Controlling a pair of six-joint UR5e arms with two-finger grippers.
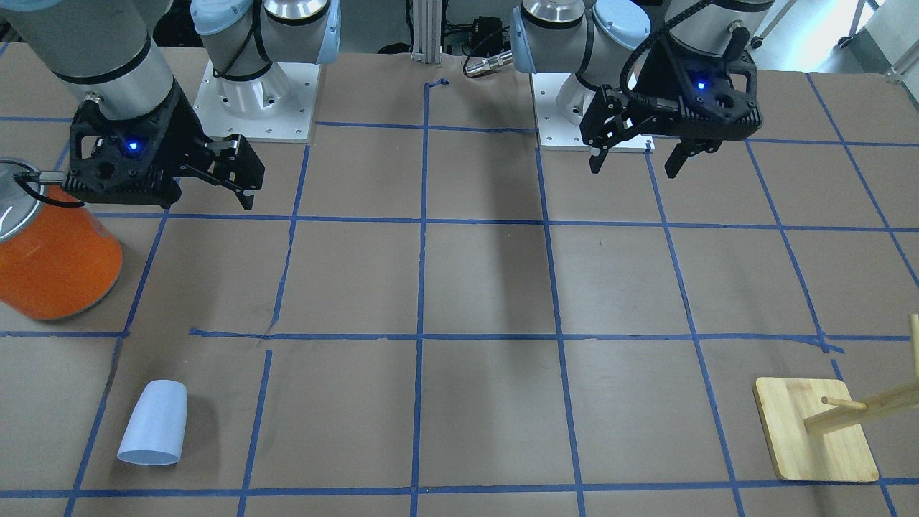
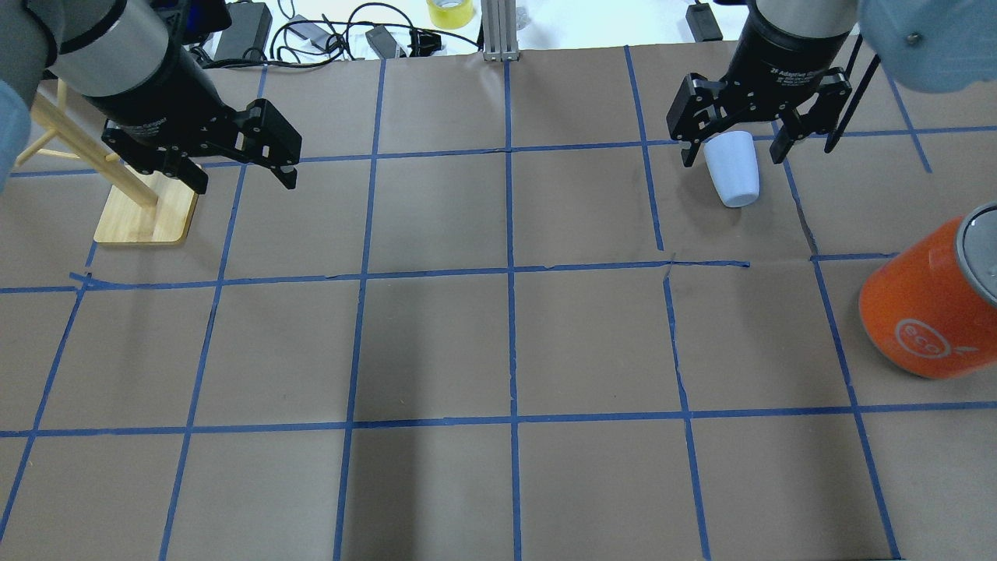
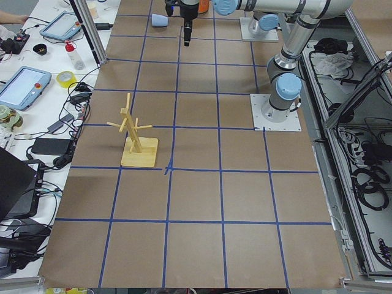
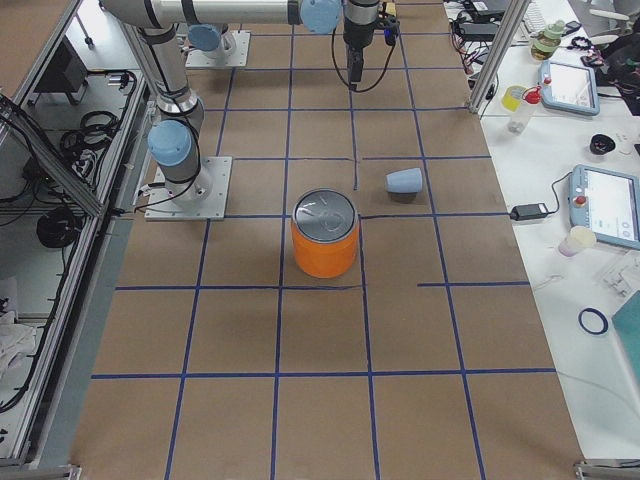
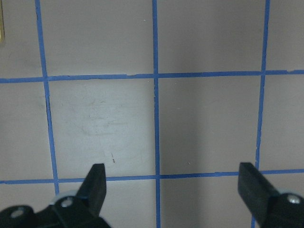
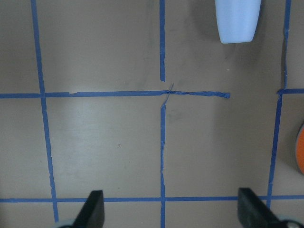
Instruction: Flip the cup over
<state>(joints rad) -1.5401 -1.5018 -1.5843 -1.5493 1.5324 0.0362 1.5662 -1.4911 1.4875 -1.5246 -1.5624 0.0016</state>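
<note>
The pale blue-white cup (image 1: 153, 424) lies on its side on the brown table, wide end pointing away from the robot's base. It also shows in the overhead view (image 2: 732, 167), the right side view (image 4: 404, 181) and at the top of the right wrist view (image 6: 237, 19). My right gripper (image 2: 732, 152) is open and empty, held high above the table and short of the cup (image 6: 172, 206). My left gripper (image 2: 243, 181) is open and empty, raised over bare table (image 5: 174, 180) on the other side, far from the cup.
A large orange can (image 2: 927, 312) with a silver top stands on the right arm's side, between the cup and the table's end. A wooden peg stand (image 2: 148, 210) sits on the left arm's side. Blue tape lines grid the table.
</note>
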